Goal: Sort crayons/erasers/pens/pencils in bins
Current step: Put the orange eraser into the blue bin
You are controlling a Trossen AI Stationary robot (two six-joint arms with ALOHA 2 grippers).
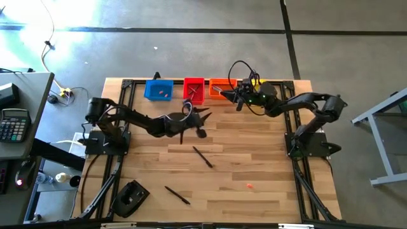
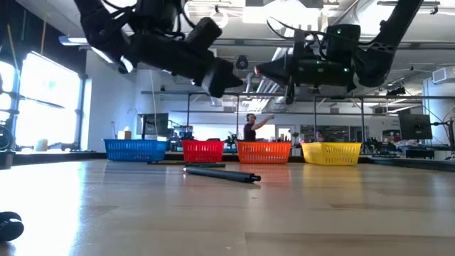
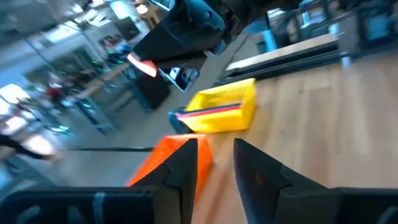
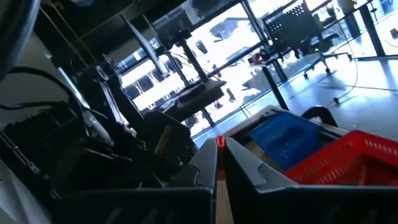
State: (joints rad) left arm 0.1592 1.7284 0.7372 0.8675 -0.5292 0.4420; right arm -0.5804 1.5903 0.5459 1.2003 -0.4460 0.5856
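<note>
Erasers: one lies unsorted on the near table; two dark pens lie beyond. Left tool, parted and empty, hovers near the red bin. Right tool, shut on something small and red, hangs over the orange bin. Blue bin holds items. Sorting partly done.

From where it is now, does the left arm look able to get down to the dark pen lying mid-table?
Probably yes. The left gripper hangs just behind the dark pen, with only bare wooden table between them, and the right gripper is off over the orange bin.
</note>
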